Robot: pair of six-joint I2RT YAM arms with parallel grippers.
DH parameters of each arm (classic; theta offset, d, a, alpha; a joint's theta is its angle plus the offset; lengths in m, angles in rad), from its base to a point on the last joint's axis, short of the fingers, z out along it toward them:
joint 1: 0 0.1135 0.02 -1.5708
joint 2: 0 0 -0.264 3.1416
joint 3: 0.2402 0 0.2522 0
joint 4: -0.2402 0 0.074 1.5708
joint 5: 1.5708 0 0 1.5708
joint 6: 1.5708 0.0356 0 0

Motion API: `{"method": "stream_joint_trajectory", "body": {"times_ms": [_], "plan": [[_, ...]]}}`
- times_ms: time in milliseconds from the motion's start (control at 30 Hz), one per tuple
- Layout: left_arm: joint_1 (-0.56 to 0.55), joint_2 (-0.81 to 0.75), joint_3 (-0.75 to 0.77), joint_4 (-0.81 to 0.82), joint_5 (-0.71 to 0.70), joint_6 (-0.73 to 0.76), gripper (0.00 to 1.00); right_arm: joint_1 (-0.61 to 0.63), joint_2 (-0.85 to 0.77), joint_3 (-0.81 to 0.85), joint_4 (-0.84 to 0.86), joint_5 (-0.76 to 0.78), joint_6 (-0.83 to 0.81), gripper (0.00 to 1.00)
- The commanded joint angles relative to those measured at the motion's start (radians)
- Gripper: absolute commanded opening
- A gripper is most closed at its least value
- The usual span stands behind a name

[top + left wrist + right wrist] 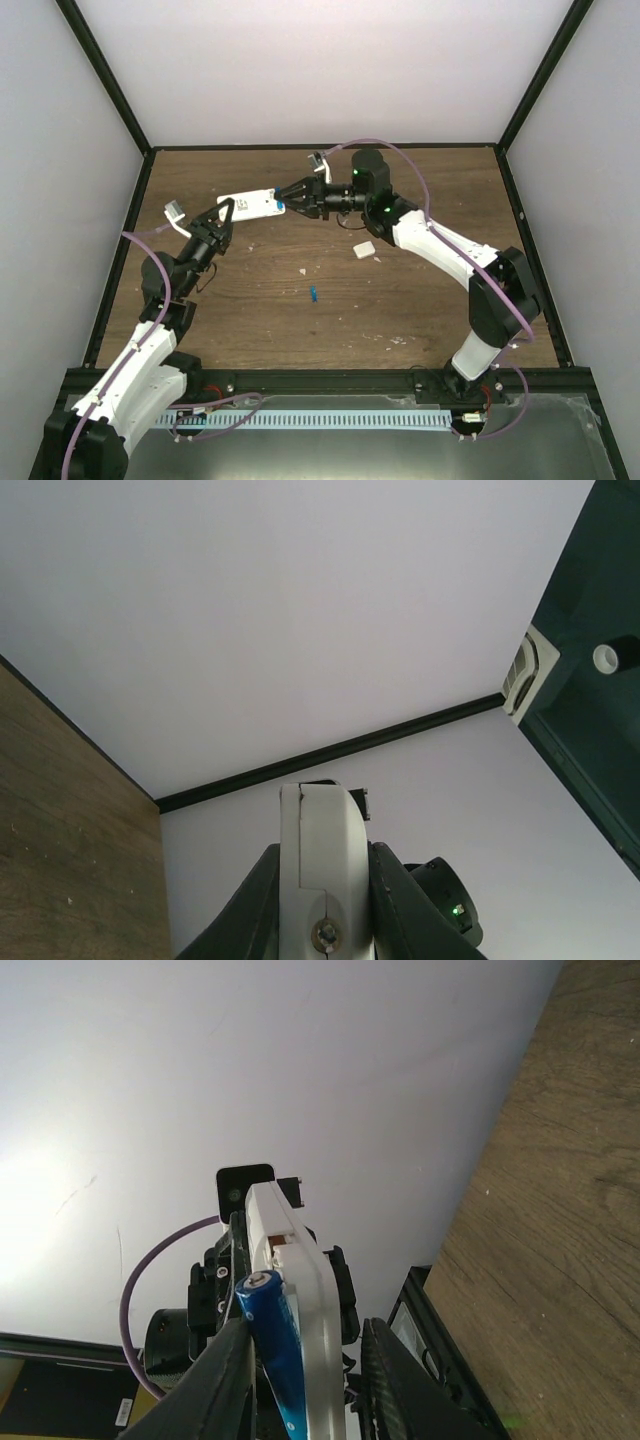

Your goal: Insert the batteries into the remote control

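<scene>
My left gripper (228,208) is shut on the white remote control (255,205) and holds it above the table's back left, its free end toward the right arm. In the left wrist view the remote (322,840) fills the gap between the fingers of the left gripper (324,852). My right gripper (284,196) meets that free end with a blue battery (281,203). In the right wrist view the battery (272,1345) lies against the remote (305,1290), the left finger (215,1385) pressing on it inside the right gripper (303,1328). A second blue battery (313,293) lies mid-table.
A small white squarish cover piece (363,250) lies on the wooden table (420,310) just below the right arm's forearm. Small white specks dot the wood around it. White walls with black frame bars close in the back and both sides.
</scene>
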Motion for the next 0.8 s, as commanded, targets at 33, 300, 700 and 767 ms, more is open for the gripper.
{"method": "stream_joint_trajectory", "body": {"times_ms": [33,300,700,767], "plan": [[0.005,-0.018,-0.004,0.061,-0.023,-0.001,0.00,0.015,-0.021,-0.012,0.005,-0.024,-0.017,0.21],[0.005,-0.018,0.000,0.068,-0.033,0.001,0.00,0.021,-0.022,-0.036,0.008,-0.027,-0.023,0.19],[0.006,-0.019,-0.006,0.062,-0.031,0.012,0.00,0.020,-0.016,0.029,-0.020,-0.027,-0.035,0.39],[0.006,-0.019,-0.008,0.059,-0.031,0.015,0.00,0.018,-0.015,0.044,-0.028,-0.026,-0.038,0.42]]}}
